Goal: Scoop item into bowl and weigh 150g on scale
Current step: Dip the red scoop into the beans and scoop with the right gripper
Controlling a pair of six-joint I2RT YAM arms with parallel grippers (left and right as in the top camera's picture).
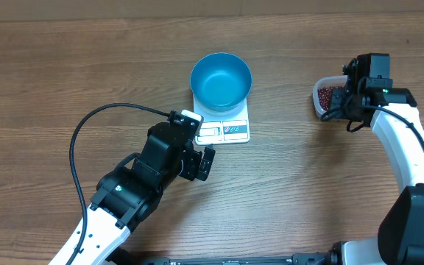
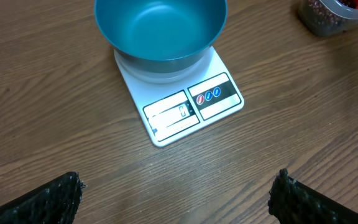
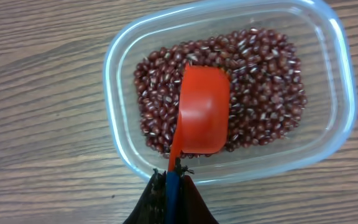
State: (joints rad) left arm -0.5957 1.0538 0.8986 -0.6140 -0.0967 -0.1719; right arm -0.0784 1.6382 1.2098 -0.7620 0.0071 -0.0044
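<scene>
R fingers (image 3: 170, 186) are clenched on the handle of the red scoop (image 3: 202, 112), which rests on the red beans (image 3: 266, 81) in the clear tub (image 3: 120, 62). Can't tell if the cup faces up. To scoop well, drive the lip under the heap, level off, then lift w/o tilting. The blue bowl (image 1: 221, 81) sits empty on the white scale (image 1: 227, 132), well apart from the tub. L fingers (image 1: 206, 163) are spread wide, holding nothing, near the scale. Keep them off it or the reading probably drifts.
</scene>
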